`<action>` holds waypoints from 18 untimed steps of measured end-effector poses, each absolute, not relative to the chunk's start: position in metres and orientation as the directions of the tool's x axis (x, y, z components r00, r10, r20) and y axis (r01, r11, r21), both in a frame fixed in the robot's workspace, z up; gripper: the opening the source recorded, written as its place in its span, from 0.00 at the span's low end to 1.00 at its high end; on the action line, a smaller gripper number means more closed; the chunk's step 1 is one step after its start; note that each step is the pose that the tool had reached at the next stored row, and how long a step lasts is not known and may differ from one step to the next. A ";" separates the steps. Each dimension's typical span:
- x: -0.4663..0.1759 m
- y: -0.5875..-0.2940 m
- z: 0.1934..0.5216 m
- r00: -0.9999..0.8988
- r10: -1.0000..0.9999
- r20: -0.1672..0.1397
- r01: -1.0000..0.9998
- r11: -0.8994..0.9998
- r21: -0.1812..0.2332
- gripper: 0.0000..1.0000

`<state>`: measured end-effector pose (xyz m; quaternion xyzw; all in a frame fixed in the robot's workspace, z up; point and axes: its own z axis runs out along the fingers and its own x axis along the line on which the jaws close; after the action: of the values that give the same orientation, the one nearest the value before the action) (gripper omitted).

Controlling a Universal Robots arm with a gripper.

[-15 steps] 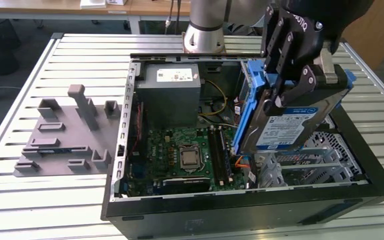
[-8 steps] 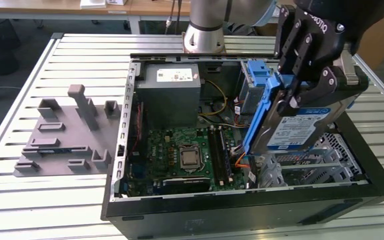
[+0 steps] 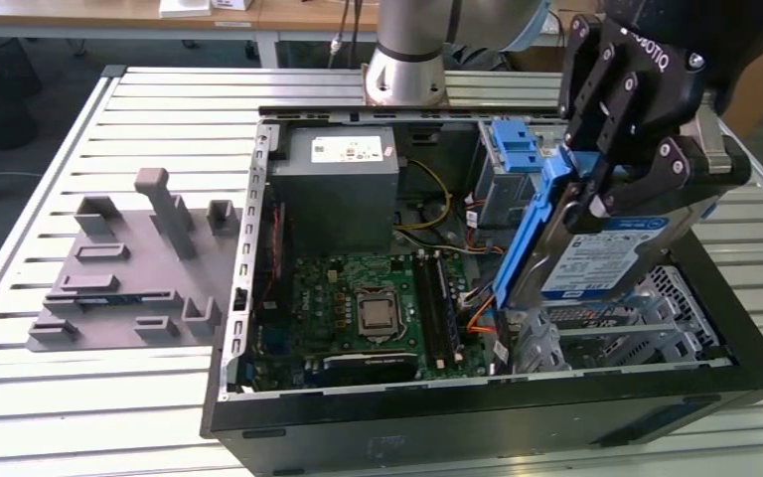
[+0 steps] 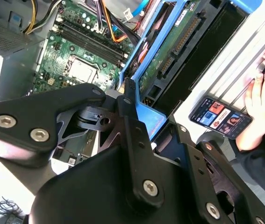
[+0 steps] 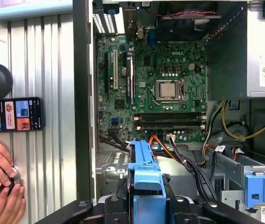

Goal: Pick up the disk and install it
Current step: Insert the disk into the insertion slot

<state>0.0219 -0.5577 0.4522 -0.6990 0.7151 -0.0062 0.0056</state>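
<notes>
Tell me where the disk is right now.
The disk, gripped on edge by the tool, is at the exterior view's right, over the drive cage of the open computer case, beside the motherboard.

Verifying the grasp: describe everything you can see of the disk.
The disk is a flat silver-grey metal drive with a blue-and-white label, framed by blue plastic rails; the second wrist view shows a green circuit board on its underside. It stands on edge, tilted, clamped at its upper end by the gripper, above the open computer case at the exterior view's right. Whether its lower end touches the metal bay beneath is unclear.
</notes>
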 end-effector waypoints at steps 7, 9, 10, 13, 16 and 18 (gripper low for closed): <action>0.031 -0.559 0.449 -0.023 -1.000 0.001 -1.000 0.023 -0.017 0.36; 0.035 -0.559 0.449 -0.023 -1.000 0.001 -1.000 0.023 -0.017 0.36; 0.037 -0.559 0.448 -0.023 -1.000 0.001 -1.000 0.023 -0.017 0.36; 0.042 -0.559 0.447 -0.023 -1.000 0.001 -1.000 0.023 -0.017 0.36; 0.048 -0.559 0.446 -0.023 -1.000 0.001 -1.000 0.023 -0.017 0.36; 0.050 -0.559 0.446 -0.023 -1.000 0.001 -1.000 0.023 -0.017 0.36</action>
<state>0.0503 -0.5593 0.4461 -0.6990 0.7150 -0.0062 0.0055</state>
